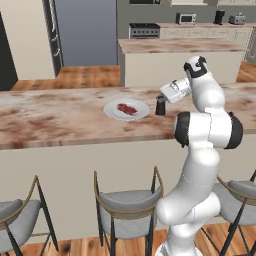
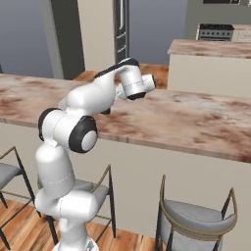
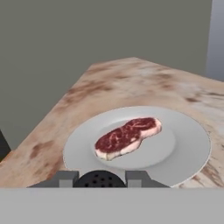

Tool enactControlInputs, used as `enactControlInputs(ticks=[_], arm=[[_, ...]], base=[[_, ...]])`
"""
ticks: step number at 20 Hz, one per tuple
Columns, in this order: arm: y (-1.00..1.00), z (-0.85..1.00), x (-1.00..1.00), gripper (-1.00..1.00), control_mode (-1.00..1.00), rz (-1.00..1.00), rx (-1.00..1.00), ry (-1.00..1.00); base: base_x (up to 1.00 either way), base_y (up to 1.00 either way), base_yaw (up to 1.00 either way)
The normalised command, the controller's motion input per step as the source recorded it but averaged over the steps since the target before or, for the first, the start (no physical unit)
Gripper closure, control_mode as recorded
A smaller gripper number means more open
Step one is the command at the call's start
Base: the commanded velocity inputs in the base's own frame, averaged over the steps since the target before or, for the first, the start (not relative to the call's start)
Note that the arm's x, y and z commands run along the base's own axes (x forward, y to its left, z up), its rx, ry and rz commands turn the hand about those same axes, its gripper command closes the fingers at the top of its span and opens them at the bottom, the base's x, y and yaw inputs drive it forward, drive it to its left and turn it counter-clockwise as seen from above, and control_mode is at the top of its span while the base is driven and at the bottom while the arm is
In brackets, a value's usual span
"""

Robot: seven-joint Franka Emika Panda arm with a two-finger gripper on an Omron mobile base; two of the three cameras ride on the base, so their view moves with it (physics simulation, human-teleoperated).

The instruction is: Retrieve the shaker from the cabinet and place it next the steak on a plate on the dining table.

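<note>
The round white plate (image 1: 113, 112) lies on the marbled dining table (image 1: 60, 120) with the dark red steak (image 1: 127, 108) at its centre. Just right of the plate, my gripper (image 1: 160, 103) is shut on the black shaker (image 1: 160, 107), which stands upright at the tabletop; whether its base touches I cannot tell. In the hand view the shaker's perforated cap (image 3: 99, 180) sits between my two fingertips (image 3: 64, 178), with the plate (image 3: 188, 144) and the steak (image 3: 127, 136) right ahead. The cabinet is out of view.
A shorter marble-topped island (image 1: 175, 47) stands behind the table. Grey bar stools (image 1: 127, 210) line the table's near side beside my base, with another (image 2: 198, 223) at the right. A stove (image 1: 144, 30) and a microwave (image 1: 186, 18) sit on the far counter.
</note>
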Motion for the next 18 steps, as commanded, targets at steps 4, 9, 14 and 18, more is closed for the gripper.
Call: enactControlInputs(ticks=[4, 9, 14, 18], arm=[[0.00, -0.17, 0.25, 1.00, -1.00, 0.00, 0.00, 0.00], [0.00, -0.15, 0.01, 1.00, -1.00, 0.00, 0.00, 0.00], [0.00, -0.16, -0.26, 1.00, -1.00, 0.00, 0.00, 0.00], [0.00, -0.18, -0.28, 1.00, -1.00, 0.00, 0.00, 0.00]], base=[[0.00, 0.00, 0.00], [0.00, 0.00, 0.00], [0.00, 0.00, 0.00], [0.00, 0.00, 0.00]])
